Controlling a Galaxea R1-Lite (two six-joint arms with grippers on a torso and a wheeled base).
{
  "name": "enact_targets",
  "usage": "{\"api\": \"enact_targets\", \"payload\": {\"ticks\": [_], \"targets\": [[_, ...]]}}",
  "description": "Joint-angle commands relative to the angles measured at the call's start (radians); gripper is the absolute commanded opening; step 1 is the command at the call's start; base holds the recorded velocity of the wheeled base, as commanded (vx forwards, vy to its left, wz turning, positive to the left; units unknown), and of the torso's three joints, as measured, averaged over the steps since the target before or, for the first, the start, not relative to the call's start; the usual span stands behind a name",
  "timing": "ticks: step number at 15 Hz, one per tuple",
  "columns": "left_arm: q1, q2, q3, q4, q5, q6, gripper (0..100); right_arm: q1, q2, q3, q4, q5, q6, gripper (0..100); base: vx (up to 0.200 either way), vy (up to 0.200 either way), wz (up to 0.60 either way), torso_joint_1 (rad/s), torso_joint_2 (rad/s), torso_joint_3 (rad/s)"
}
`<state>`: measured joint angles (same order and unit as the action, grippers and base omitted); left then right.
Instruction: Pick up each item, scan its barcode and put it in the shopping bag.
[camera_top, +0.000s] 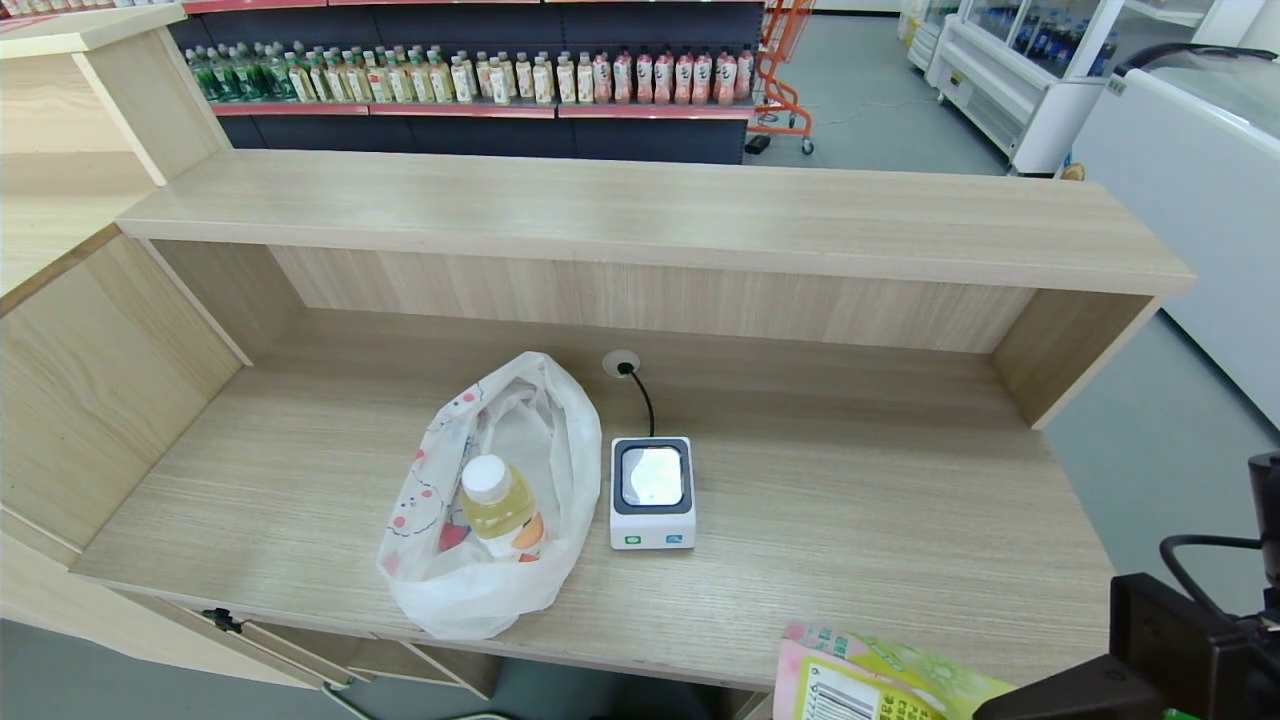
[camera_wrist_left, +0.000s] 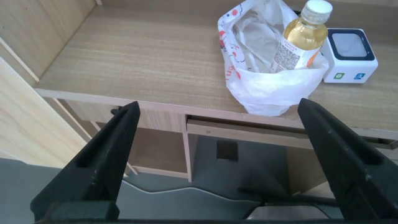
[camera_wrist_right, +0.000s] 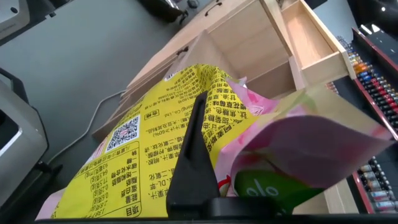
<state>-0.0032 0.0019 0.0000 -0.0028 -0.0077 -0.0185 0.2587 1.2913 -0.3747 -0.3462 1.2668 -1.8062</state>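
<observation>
Scanner (camera_top: 652, 492) on wooden counter (camera_top: 850, 480); shelves (camera_top: 480, 80) behind

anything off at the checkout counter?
Nothing spilled or damaged. Two small things: the drawer under the counter stands slightly open, and the shopping bag, with a bottle inside, bulges over the counter's front edge.

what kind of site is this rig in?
Looks like a shop checkout: a barcode scanner on a wooden counter, shelves of bottled drinks behind it, and glass-fronted chillers off to the right.
</observation>
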Motion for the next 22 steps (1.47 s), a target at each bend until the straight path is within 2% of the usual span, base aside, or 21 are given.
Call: {"api": "enact_targets", "payload": {"ticks": [1, 13, 15, 16, 17, 19, 22], "targets": [[0.000, 0.000, 0.000, 0.000, 0.000, -0.001, 100, 0.001, -0.004, 0.005, -0.001, 0.000, 0.001, 0, 0.000, 0.000, 0.00, 0.000, 0.00, 0.000], [0.000, 0.000, 0.000, 0.000, 0.000, 0.000, 100, -0.004, -0.029, -0.006, -0.002, -0.001, 0.025, 0, 0.000, 0.000, 0.00, 0.000, 0.00, 0.000], [0.000, 0.000, 0.000, 0.000, 0.000, 0.000, 100, -0.093, -0.093, -0.115, -0.004, -0.041, 0.337, 0, 0.000, 0.000, 0.00, 0.000, 0.00, 0.000], [0.000, 0.000, 0.000, 0.000, 0.000, 0.000, 100, -0.144, -0.136, -0.151, -0.004, -0.129, 0.519, 0, 0.000, 0.000, 0.00, 0.000, 0.00, 0.000], [0.000, 0.000, 0.000, 0.000, 0.000, -0.001, 100, -0.154, -0.171, -0.178, -0.004, -0.195, 0.671, 0, 0.000, 0.000, 0.00, 0.000, 0.00, 0.000], [0.000, 0.000, 0.000, 0.000, 0.000, -0.001, 100, -0.147, -0.216, -0.297, -0.007, -0.399, 1.130, 0, 0.000, 0.000, 0.00, 0.000, 0.00, 0.000], [0.000, 0.000, 0.000, 0.000, 0.000, 0.000, 100, -0.141, -0.145, -0.435, 0.006, -0.739, 1.696, 0, 0.000, 0.000, 0.00, 0.000, 0.00, 0.000]]}}
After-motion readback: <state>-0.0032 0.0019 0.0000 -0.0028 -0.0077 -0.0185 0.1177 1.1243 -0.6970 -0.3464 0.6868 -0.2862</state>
